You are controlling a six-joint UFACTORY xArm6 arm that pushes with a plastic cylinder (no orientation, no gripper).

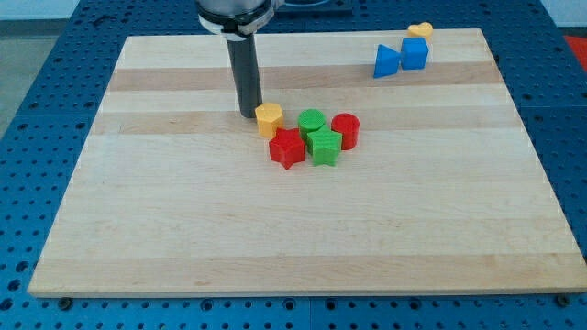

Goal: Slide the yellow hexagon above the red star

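Observation:
The yellow hexagon (pixel 269 119) sits near the middle of the wooden board (pixel 183 229). The red star (pixel 287 148) lies just below it and slightly to the view's right, nearly touching it. My tip (pixel 248 113) stands right at the hexagon's left side, touching or almost touching it. The dark rod rises from there to the view's top.
A green cylinder (pixel 312 122), a green star-like block (pixel 323 146) and a red cylinder (pixel 345 131) cluster to the right of the red star. A blue triangle (pixel 386 61), a blue cube (pixel 415 53) and a small yellow block (pixel 420 30) sit at the top right.

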